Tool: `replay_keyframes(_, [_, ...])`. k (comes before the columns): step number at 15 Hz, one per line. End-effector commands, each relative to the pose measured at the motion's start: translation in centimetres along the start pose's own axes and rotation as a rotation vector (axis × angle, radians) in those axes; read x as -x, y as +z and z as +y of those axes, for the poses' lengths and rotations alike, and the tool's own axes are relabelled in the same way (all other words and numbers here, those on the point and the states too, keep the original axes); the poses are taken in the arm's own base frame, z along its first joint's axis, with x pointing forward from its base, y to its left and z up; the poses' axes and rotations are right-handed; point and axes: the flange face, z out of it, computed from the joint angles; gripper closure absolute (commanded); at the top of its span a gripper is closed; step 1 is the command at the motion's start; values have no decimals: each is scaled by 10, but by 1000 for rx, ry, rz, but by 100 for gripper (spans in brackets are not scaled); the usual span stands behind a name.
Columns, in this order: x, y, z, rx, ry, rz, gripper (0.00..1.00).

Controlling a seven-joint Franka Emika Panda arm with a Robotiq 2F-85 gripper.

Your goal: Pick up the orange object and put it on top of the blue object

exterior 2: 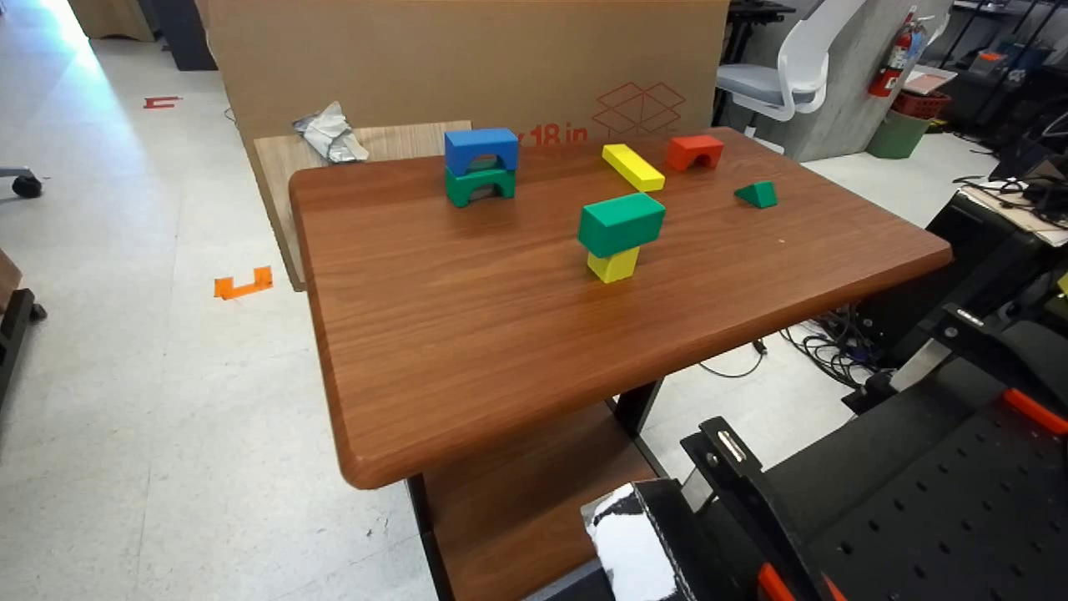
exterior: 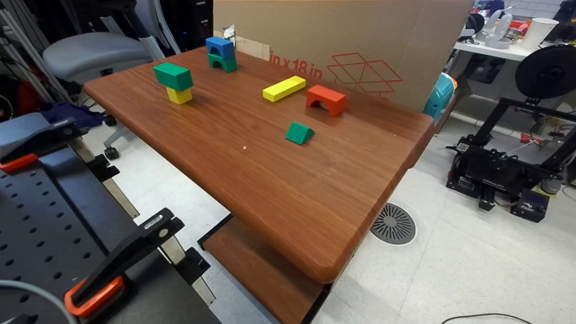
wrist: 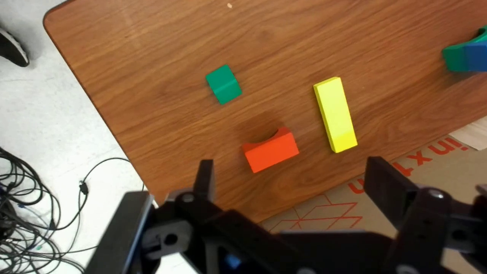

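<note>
- Black jaws loom nearest in the wrist view, along its lower edge; they stand wide apart and hold nothing.
- Past their tips, toward the top of that view, the orange block [wrist: 271, 152] stands on the surface [wrist: 266, 45], apart from the jaws and probably well below them; sideways it falls between the two tips, closer to the one at picture left.
- Its long axis slants up to picture right, not far off the line from tip to tip, so closing at this angle would likely take it by its ends; a grip across the narrow sides calls for a marked turn first.
- Neither exterior view shows the arm, which probably hangs above what they take in. From the wrist view's steep downward look, the jaws seem to point mostly down, near the edge by the cardboard box [wrist: 456, 163]; their exact height cannot be told.
- In both exterior views the blue block [exterior 2: 481, 142] sits on top of a green arch [exterior 2: 461, 186], well apart from the orange block, so the release likely has to be high. In the wrist view a yellow bar [wrist: 335, 114] lies between.
</note>
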Motion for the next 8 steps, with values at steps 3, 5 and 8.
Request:
replay_keyframes(3, [-23, 52, -21, 59, -93, 6, 0])
replay_keyframes(5, [-27, 72, -29, 55, -80, 10, 0])
replay_keyframes(8, [-33, 96, -36, 63, -52, 21, 0])
